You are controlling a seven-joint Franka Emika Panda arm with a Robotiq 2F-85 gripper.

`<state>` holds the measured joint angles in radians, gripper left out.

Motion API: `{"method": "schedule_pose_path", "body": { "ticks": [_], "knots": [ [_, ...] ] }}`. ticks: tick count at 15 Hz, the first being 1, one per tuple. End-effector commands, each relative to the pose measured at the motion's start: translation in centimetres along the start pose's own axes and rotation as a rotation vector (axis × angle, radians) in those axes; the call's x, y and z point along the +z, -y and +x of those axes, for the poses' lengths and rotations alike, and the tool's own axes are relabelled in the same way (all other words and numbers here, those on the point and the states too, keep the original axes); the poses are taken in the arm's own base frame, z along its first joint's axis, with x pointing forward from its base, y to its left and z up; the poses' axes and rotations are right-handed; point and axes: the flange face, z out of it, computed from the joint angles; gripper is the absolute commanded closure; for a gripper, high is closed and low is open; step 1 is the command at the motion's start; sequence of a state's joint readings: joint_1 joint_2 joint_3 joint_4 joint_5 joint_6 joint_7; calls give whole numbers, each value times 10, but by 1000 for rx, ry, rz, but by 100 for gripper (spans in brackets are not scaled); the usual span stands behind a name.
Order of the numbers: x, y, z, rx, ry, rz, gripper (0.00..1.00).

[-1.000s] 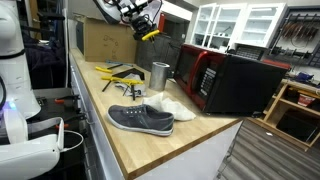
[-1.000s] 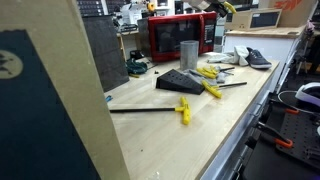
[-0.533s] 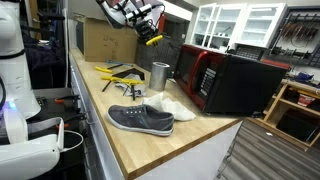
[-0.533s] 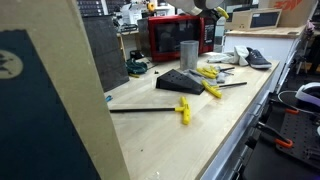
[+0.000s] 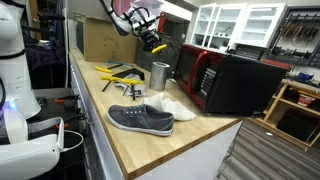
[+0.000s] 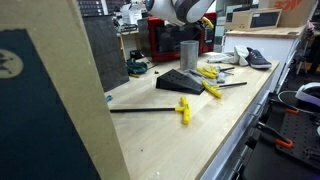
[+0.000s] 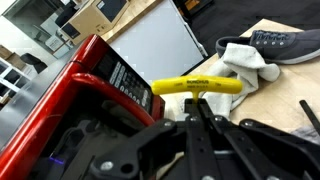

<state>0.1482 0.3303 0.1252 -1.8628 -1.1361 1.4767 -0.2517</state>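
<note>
Pincer: black two-finger pincer [image 5: 150, 37], clenched on a yellow-handled T-shaped tool [image 7: 196, 86]. Only one arm in the scene.
Tool pos.: up in the air w/ the pincer, well above the light wooden table [image 5: 150, 150], touching nothing else.
Tool axis: in wrist view the yellow handle lies crosswise to the fingers [image 7: 203, 120] and sticks out on both sides. Grip is abt mid-handle. The shank is hidden among the fingers, so its direction can't be told.
Tool vs pincer: right at the fingertips, no gap.
Nearest thing below: tall grey metal cup [image 5: 160, 74], upright on the table. In an exterior view it sits lower than the tool. Whether it's directly under, can't tell.
Around: red-and-black microwave oven [image 5: 225, 80] just beside the cup. White crumpled cloth [image 5: 172, 104] and grey canvas shoe [image 5: 140, 119] lie nearer the table edge, touching each other. More yellow-handled tools [image 5: 115, 72] lie flat on the cup's side away from the microwave.
</note>
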Motion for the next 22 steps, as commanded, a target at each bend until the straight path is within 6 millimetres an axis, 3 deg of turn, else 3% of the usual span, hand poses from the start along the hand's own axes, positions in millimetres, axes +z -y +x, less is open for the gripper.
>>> {"method": "schedule_pose_path", "body": {
  "ticks": [1, 6, 14, 22],
  "knots": [
    [-7, -15, 23, -13, 29, -8, 99],
    [-3, -16, 47, -53, 17, 22, 99],
    [5, 2, 75, -127, 9, 52, 99],
    [-4, -12, 69, -136, -26, 106, 99]
  ]
}}
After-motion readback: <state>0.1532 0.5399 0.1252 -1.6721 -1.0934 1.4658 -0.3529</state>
